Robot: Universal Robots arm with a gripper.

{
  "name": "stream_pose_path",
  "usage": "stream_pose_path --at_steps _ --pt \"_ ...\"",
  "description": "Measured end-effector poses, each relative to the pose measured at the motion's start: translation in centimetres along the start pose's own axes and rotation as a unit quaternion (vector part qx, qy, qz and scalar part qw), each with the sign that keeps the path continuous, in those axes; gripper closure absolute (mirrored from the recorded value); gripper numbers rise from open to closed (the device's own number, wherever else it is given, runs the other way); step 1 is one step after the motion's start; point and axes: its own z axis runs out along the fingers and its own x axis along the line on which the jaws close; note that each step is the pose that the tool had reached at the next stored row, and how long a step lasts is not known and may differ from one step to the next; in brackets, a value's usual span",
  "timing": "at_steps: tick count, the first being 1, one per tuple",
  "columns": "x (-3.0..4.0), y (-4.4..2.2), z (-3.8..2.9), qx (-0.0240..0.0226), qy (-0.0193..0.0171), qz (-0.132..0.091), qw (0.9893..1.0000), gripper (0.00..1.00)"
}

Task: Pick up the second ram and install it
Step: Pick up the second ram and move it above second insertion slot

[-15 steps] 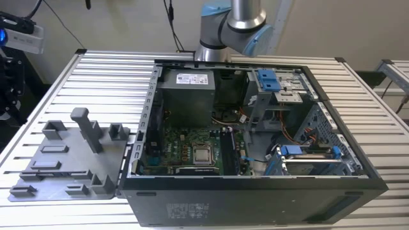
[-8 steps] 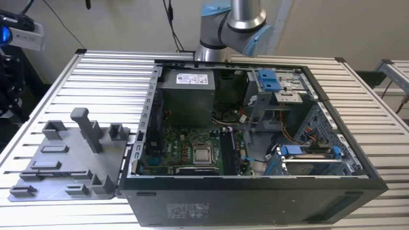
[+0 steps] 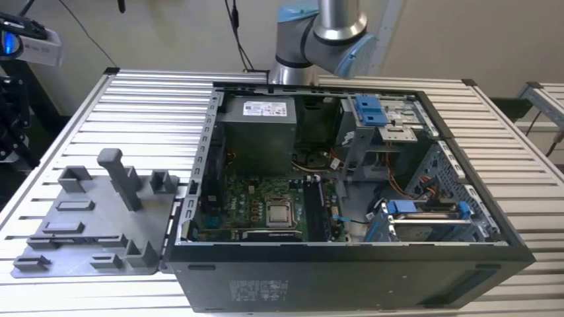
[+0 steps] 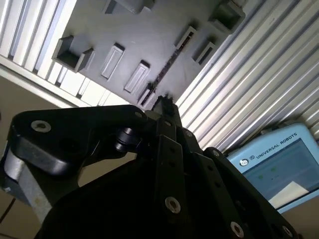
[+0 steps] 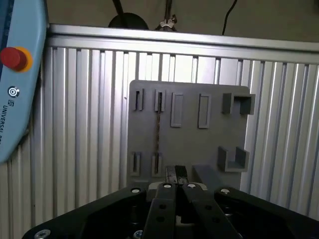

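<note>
The second ram stands on its thin edge in the grey holder tray, held between two pairs of slots. In the second wrist view the ram is a thin dark line across the tray. My gripper hangs well above the tray, apart from the ram. Its fingers are shut with nothing between them. In the second wrist view the gripper points at the near end of the ram. In the exterior view the tray lies to the left of the open computer case.
The case lies open on the slatted aluminium table, with the motherboard and its CPU socket exposed. A tall post rises from the tray. A teach pendant lies on the table near the tray, its red button in the first wrist view.
</note>
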Motion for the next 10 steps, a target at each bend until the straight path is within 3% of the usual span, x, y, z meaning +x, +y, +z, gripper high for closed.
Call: stream_pose_path --at_steps 10 --pt "-0.01 0.00 0.01 0.0000 0.0000 0.000 1.0000 0.88"
